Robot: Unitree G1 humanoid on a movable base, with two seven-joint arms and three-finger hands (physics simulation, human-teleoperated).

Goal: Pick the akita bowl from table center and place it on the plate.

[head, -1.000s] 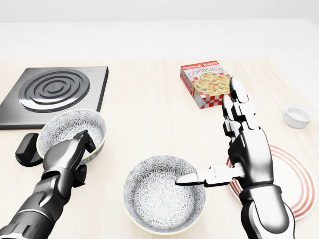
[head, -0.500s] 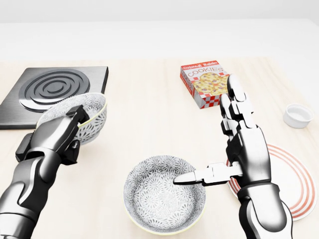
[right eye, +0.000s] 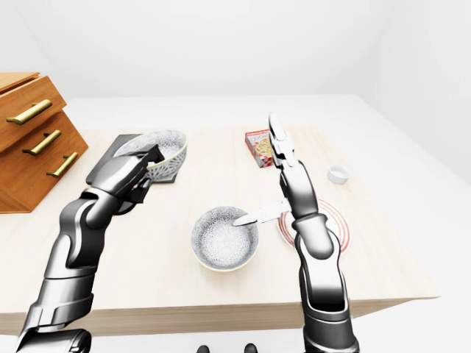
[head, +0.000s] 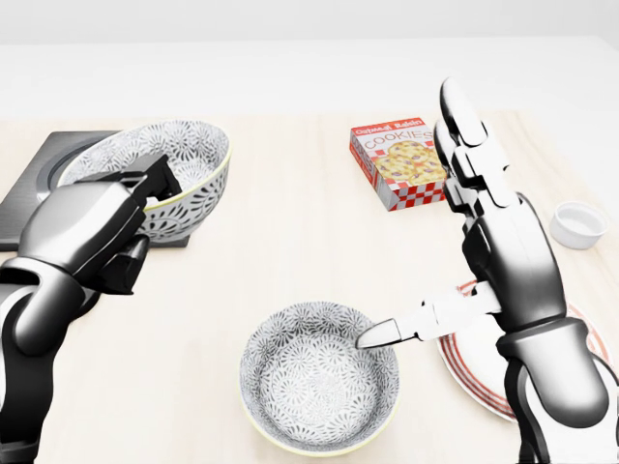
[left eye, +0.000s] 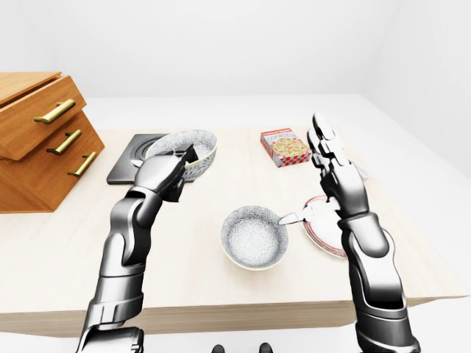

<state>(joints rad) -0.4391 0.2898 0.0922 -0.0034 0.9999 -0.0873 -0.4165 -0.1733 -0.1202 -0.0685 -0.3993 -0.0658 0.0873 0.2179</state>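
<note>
Two grey-patterned bowls show. One bowl (head: 319,382) rests on the table at the bottom centre of the head view. The other bowl (head: 179,169) is lifted off the table and tilted, with my left hand (head: 145,198) shut on its near rim, over the hob's corner. The red-ringed white plate (head: 474,372) lies right of the resting bowl, partly hidden by my right arm. My right hand (head: 455,242) is open, fingers (head: 462,130) pointing up, thumb stretched left over the resting bowl's rim.
A cookies box (head: 401,164) lies at the upper right, a small white ramekin (head: 578,224) at the far right. A dark hob plate (head: 34,179) sits at the left. Wooden drawers (left eye: 37,140) stand left of the table in the left-eye view.
My left hand has lifted its bowl off the table and carried it up toward the hob. My right hand has risen slightly and moved right, still covering part of the plate.
</note>
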